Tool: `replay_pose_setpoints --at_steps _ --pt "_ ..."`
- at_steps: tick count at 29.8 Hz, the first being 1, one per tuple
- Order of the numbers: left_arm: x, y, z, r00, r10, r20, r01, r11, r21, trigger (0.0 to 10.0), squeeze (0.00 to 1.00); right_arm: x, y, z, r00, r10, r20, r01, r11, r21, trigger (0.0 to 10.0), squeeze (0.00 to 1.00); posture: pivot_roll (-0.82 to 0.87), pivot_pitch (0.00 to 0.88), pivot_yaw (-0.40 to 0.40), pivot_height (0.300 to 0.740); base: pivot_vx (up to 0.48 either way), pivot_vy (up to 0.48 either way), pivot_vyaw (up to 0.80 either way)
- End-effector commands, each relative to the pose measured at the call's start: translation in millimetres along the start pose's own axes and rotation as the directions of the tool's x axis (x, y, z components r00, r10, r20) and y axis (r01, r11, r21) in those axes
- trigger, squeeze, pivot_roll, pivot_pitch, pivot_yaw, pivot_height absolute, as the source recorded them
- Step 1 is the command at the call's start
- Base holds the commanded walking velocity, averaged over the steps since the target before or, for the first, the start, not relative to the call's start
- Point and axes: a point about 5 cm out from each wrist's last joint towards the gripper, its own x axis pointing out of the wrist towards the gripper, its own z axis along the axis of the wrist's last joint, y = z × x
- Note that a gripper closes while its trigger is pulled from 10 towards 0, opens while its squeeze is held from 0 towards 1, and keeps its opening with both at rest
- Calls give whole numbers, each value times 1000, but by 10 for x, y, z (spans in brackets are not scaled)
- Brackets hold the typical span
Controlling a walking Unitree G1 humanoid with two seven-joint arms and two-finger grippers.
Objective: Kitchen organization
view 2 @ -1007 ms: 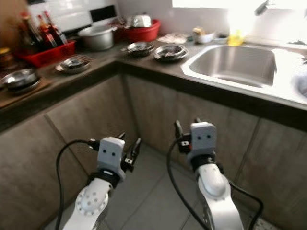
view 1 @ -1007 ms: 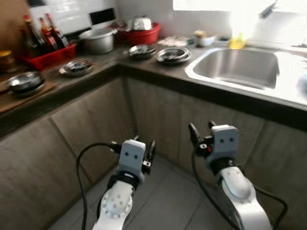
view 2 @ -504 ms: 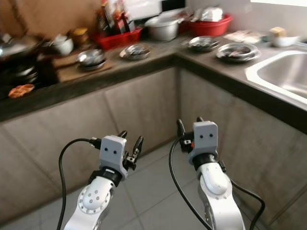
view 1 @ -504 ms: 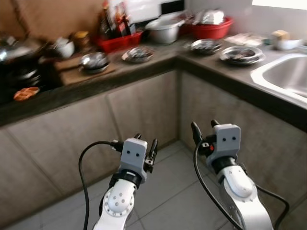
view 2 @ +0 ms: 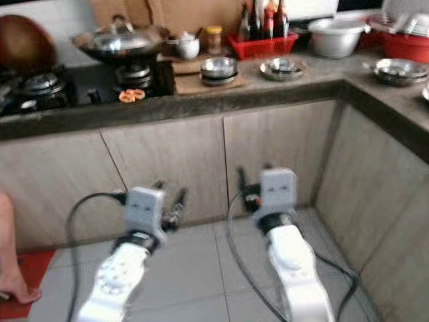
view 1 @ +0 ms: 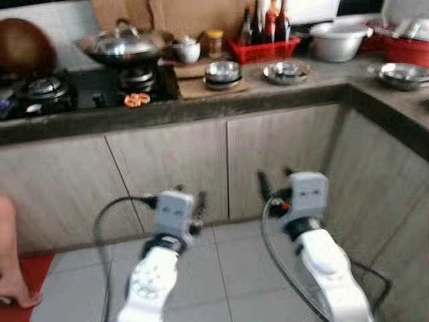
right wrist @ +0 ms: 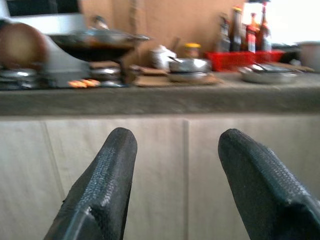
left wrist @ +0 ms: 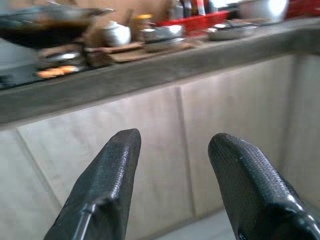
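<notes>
A dark counter point(view 1: 201, 107) runs across the view above wooden cabinet doors point(view 1: 167, 168). On it stand stacked steel bowls point(view 1: 222, 72), a steel plate point(view 1: 286, 70), a red basket of bottles point(view 1: 263, 47), a white teapot point(view 1: 187, 49) and a lidded wok point(view 1: 124, 45) on the gas stove point(view 1: 43, 86). My left gripper point(view 1: 190, 196) and right gripper point(view 1: 275, 178) are held out before the cabinets, at about the height of the counter top. Both are open with nothing between the fingers, as seen for the left gripper point(left wrist: 175, 145) and the right gripper point(right wrist: 175, 140).
The counter turns a corner at the right, with a big steel pot point(view 1: 337, 40), a red basin point(view 1: 404, 47) and steel dishes point(view 1: 402, 72). A small orange item point(view 1: 137, 100) lies by the stove. A person's bare foot point(view 1: 13, 285) rests on a red mat point(view 1: 30, 278) at lower left. Grey floor tiles point(view 1: 228, 268) lie below.
The whole view has swung left: the sink has left the picture and the stove, wok and a person's foot have come in. Both grippers keep the same open pose.
</notes>
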Motion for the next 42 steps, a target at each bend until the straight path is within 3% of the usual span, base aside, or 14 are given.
replay_pose_setpoints --at_steps 1,29,38,42 --pt "22 -61 16 1000 -22 3 22 1000 -10 10000 0 -7 -76 -19 1000 -27 -12 27 1000 -7 10000 0 23 0 16 740 262 0 0" --pt "24 -47 8 1000 -4 0 4 1000 -5 10000 0 26 -37 1 1000 -3 4 3 1000 -14 10000 0 28 5 16 740 307 0 0" --pt "9 -43 6 1000 0 1 0 1000 -5 10000 0 22 -24 -3 1000 3 2 -3 1000 -18 10000 0 29 6 14 740 317 0 800" --pt "-1 -48 -7 1000 -1 -5 1 1000 -5 10000 0 31 -29 -14 1000 -1 -5 1 1000 -6 10000 0 30 7 13 740 316 0 0"
